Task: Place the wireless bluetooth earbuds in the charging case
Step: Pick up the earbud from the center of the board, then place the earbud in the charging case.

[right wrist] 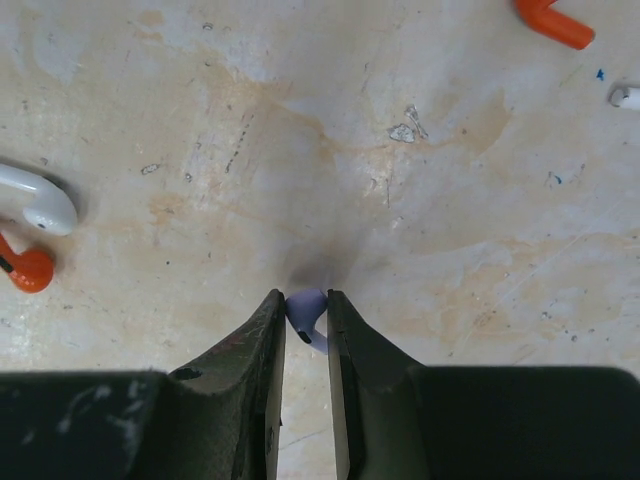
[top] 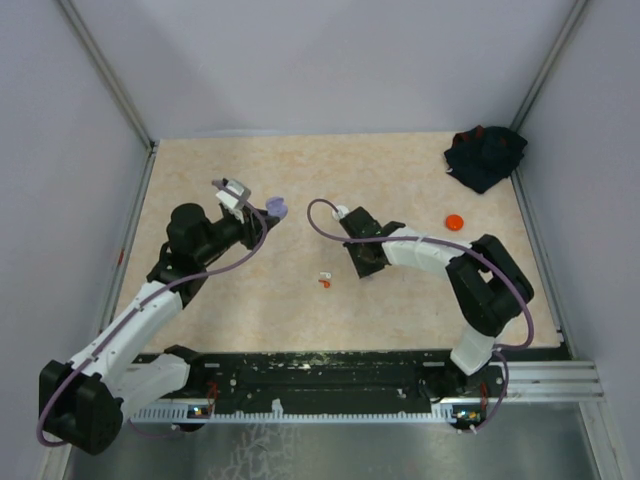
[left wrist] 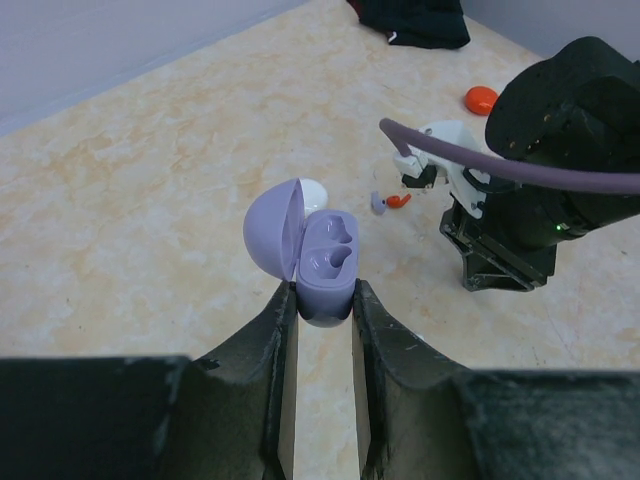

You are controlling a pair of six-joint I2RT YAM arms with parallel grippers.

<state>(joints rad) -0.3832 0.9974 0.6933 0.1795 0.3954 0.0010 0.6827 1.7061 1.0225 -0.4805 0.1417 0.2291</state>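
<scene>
My left gripper [left wrist: 325, 300] is shut on the base of an open lavender charging case [left wrist: 328, 262]. Its lid is swung left and both wells are empty. In the top view this gripper [top: 266, 213] holds the case [top: 277, 208] left of centre. My right gripper [right wrist: 302, 305] is shut on a purple earbud [right wrist: 306, 318] right at the table surface, and it shows in the top view [top: 362, 267]. A white earbud [right wrist: 38, 203] and a red earbud [right wrist: 27, 270] lie left of it. Another red earbud [right wrist: 556, 23] lies at the far right.
A white round case [top: 342, 212] sits by the right arm's wrist. An orange case [top: 455, 222] lies further right. A black cloth [top: 485, 156] is bunched in the back right corner. A purple bit [left wrist: 378, 203] and a red bit [left wrist: 399, 200] lie beyond the lavender case.
</scene>
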